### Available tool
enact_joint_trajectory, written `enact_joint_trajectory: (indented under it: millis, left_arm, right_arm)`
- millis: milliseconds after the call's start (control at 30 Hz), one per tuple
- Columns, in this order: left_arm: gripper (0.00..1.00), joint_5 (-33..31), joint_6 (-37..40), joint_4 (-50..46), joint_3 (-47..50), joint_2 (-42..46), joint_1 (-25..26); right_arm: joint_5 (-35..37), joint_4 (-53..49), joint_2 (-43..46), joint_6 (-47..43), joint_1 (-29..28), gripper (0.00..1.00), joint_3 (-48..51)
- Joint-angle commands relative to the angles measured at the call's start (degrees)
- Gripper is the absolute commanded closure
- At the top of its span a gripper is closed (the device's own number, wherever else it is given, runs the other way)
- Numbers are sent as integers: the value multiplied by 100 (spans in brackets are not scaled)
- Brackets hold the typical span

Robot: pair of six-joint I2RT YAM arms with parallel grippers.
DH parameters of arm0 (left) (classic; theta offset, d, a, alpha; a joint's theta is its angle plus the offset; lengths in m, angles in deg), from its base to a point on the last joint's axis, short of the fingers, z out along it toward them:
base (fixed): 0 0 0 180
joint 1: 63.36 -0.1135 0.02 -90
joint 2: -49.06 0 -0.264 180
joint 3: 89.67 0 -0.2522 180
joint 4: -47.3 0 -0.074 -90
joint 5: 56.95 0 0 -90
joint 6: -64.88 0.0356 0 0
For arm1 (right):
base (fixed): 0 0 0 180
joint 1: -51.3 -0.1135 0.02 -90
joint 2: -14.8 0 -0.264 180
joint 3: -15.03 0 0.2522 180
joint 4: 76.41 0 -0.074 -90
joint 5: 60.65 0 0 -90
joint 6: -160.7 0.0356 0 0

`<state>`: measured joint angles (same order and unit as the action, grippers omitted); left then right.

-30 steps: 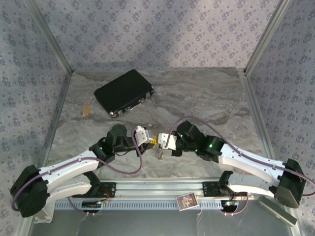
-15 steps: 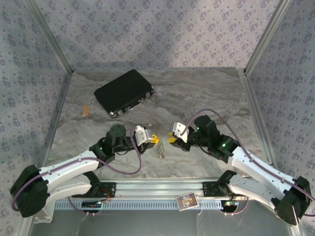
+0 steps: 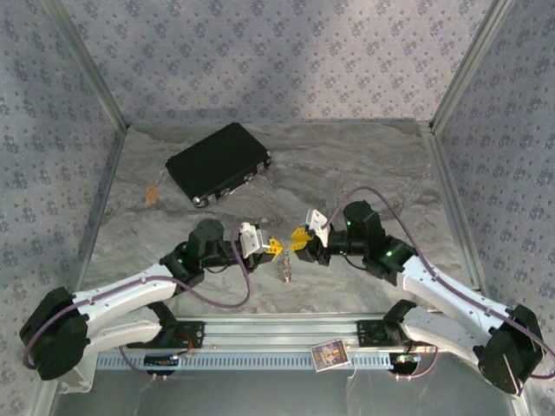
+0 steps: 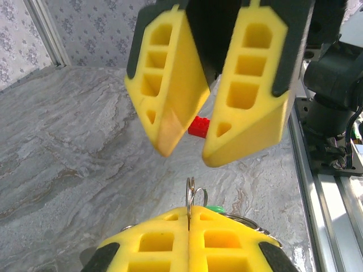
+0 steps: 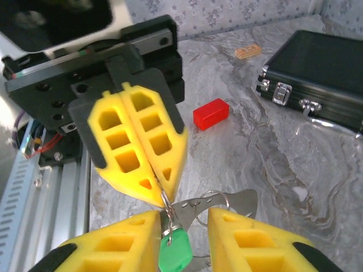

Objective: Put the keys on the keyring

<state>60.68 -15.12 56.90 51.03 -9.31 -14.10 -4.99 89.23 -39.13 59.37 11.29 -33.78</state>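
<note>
- Keyring (image 4: 189, 195): thin metal loop held clear of the table (image 3: 373, 173), near the middle and close to the near edge. It is pinched edge-on in the left gripper (image 4: 189, 211), whose jaws are pressed together on it.
- Right gripper (image 5: 182, 216): jaws apart, clamped on nothing, facing the left gripper just beside the ring.
- Green key (image 5: 174, 254): plastic head hanging at the ring, between the right fingers.
- Handling, judged: light, stiff, slick metal, and the key probably swings freely. Grip the flat plastic head, not the shank.
- Black case (image 5: 317, 68): far left, lid shut, latches closed, contents unseen.
- Red block (image 5: 211, 113): loose on the table.
</note>
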Motion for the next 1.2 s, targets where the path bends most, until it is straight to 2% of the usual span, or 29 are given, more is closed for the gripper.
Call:
enact_joint_trajectory:
  millis: [0, 200, 500, 733, 900, 1000, 1067, 1133, 1167]
  left_arm:
    - [100, 144, 31, 457, 32, -71, 2]
    - [100, 248, -14, 659, 19, -215, 1]
    - [100, 306, -15, 723, 32, -232, 1]
    - [100, 391, -13, 733, 32, -219, -3]
    - [100, 473, -13, 734, 4, -178, -4]
    - [100, 462, -5, 744, -4, -158, -3]
    - [99, 370, 9, 633, -37, -149, -1]
    - [86, 129, 26, 341, -127, -131, 3]
    - [84, 42, 80, 135, -184, -118, -3]
  right_arm:
    - [-329, 496, 50, 445, 89, 68, 139]
    - [-493, 544, -59, 474, 89, 64, 130]
    - [-702, 308, -301, 367, 69, 64, 39]
    - [-704, 241, -398, 196, 23, 78, -54]
    - [-831, -212, -528, -166, 11, 84, -387]
    - [-965, -541, -600, -416, 2, 98, -621]
    - [-986, -755, -618, -569, -2, 100, -738]
    - [-887, -1131, -626, -772, -30, 100, -926]
    - [-780, -1374, -640, -918, -56, 100, -1036]
